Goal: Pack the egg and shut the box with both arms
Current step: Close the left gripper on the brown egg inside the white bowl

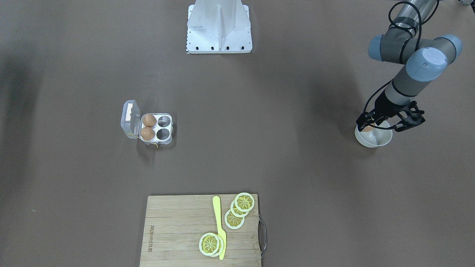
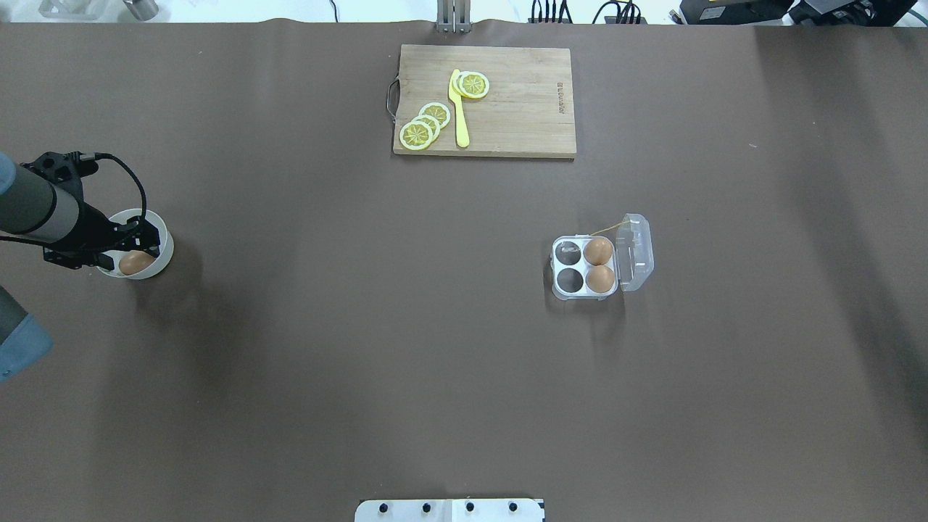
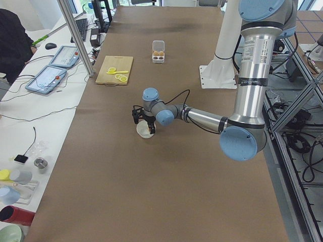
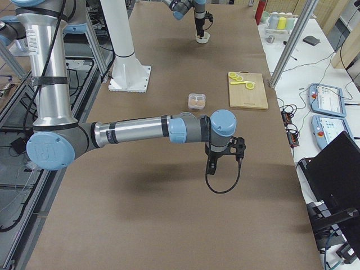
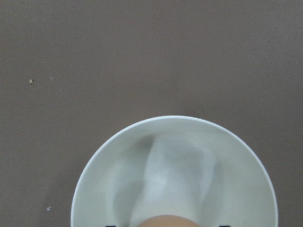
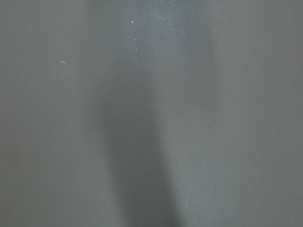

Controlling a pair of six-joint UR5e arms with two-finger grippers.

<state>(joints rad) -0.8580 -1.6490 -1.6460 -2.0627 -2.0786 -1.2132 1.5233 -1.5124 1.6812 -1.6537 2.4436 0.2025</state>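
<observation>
A brown egg (image 2: pixel 136 262) lies in a white bowl (image 2: pixel 161 250) at the table's left end. My left gripper (image 2: pixel 123 250) hangs low over the bowl, open, with a finger on each side of the egg. In the left wrist view the egg (image 5: pixel 166 221) peeks in at the bottom edge of the bowl (image 5: pixel 118 161). The clear box (image 2: pixel 583 268) sits right of centre with its lid open. It holds two eggs (image 2: pixel 599 265) in the cells next to the lid. My right gripper (image 4: pixel 212 166) hovers over bare table; I cannot tell whether it is open.
A wooden cutting board (image 2: pixel 522 101) with lemon slices (image 2: pixel 424 125) and a yellow knife (image 2: pixel 458 109) lies at the far middle edge. The robot's white base (image 1: pixel 219 27) stands at the near edge. A wide stretch of brown table separates bowl and box.
</observation>
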